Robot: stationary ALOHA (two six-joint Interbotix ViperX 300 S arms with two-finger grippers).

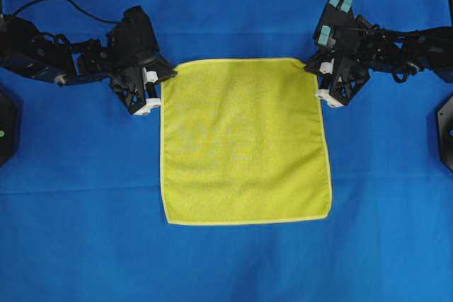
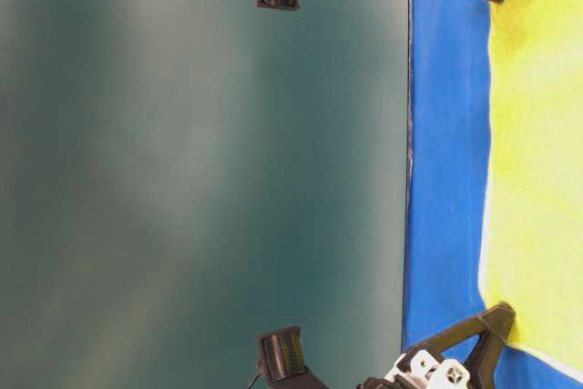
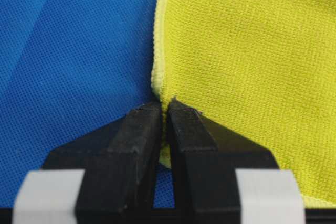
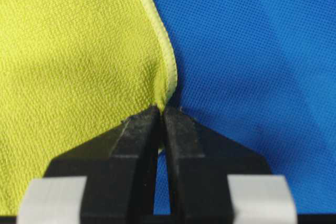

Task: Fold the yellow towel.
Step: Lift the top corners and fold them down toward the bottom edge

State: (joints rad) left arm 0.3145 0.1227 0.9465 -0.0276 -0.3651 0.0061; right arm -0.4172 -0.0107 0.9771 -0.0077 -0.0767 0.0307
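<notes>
The left gripper [image 3: 164, 109] has its jaws pressed together on the hem of the yellow towel [image 1: 244, 139], pinching a small ridge of cloth at the towel's far left corner; the right gripper [image 4: 160, 113] does the same at the far right corner. The towel lies spread flat on the blue table cloth [image 1: 226, 259], stretching away from both grippers toward the near edge, its two near corners free and well apart from either tool.

The paired grip looks deliberate: with each far corner held, both arms could lift that edge together and carry it over onto the near edge, so the fold would come out straight rather than skewed. The nip sits right at the hem — probably because the stitched border gives a firmer purchase than the soft middle.

The wrist views show what the overhead view cannot: cloth bunched up between the black fingertips [image 3: 142, 121], with the hem curling into the bite. The overhead view alone shows the whole square and that both grips sit level on the same edge. The table-level view, turned on its side, shows only the finger tips meeting the towel at the blue surface, and it is too blurred to show any lift.
</notes>
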